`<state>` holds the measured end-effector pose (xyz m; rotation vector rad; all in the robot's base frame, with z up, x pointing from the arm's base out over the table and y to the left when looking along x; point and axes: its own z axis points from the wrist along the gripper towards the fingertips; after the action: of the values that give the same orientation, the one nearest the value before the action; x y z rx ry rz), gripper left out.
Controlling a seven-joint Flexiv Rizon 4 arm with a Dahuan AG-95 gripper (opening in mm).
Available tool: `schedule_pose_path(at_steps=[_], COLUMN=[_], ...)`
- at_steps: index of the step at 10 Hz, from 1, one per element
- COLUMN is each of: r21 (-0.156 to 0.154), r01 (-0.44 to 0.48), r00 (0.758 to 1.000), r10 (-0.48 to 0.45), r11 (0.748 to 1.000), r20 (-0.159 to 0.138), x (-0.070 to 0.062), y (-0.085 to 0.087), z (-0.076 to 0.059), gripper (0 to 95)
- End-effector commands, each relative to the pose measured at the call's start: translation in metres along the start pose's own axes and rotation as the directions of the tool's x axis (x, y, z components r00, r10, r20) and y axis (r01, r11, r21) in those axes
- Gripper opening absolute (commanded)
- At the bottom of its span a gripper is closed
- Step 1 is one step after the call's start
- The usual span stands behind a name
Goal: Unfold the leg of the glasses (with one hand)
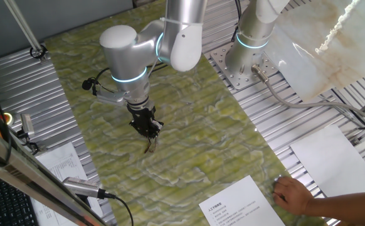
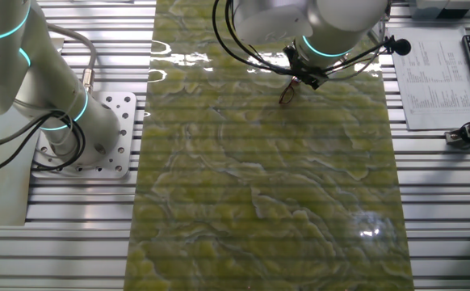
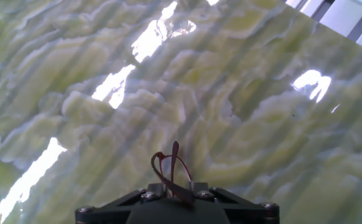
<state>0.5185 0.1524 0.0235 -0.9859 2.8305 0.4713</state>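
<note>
Hand view: nearest the lens, the glasses [image 3: 171, 171] sit pinched at the gripper [image 3: 175, 194], the thin reddish-brown wire looping up and forward from between the fingers. The jaws are drawn in close on the frame; no gap shows beyond the wire itself. Beyond the glasses lies the green marbled mat [image 3: 243, 93], just below, with window glare across it.

One fixed view: the gripper [image 1: 148, 133] hangs from the silver arm [image 1: 132, 63] above the mat [image 1: 189, 144], and the glasses [image 1: 149, 147] dangle just under the fingertips, apparently clear of the surface. Farther from the glasses, at the near edge of the mat, a printed sheet [image 1: 239, 207] lies, with a bare human hand [image 1: 292, 194] resting just beside it. A second arm base [image 1: 248, 50] stands off the mat at the far side.

The other fixed view: the glasses [image 2: 287, 94] hang below the gripper [image 2: 298, 77], small against the wrist.

Judgement: frame is grasped and lifted; whether the leg is open yet cannot be told. With one hand only, the next move likely calls for bracing the free leg against the mat, gently, since the wire looks easily bent.
</note>
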Motion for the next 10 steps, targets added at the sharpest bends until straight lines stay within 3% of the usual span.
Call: schedule_pose_path(at_steps=[1, 10], r21=[-0.005, -0.010], r01=[-0.002, -0.010], r00=[1.000, 1.000], r10=[0.002, 0.010], r11=[1.000, 1.000], r20=[-0.002, -0.015], x=[-0.0004, -0.0027], y=[0.0006, 0.0014], z=[-0.0004, 0.0007], gripper=[19.0, 19.0])
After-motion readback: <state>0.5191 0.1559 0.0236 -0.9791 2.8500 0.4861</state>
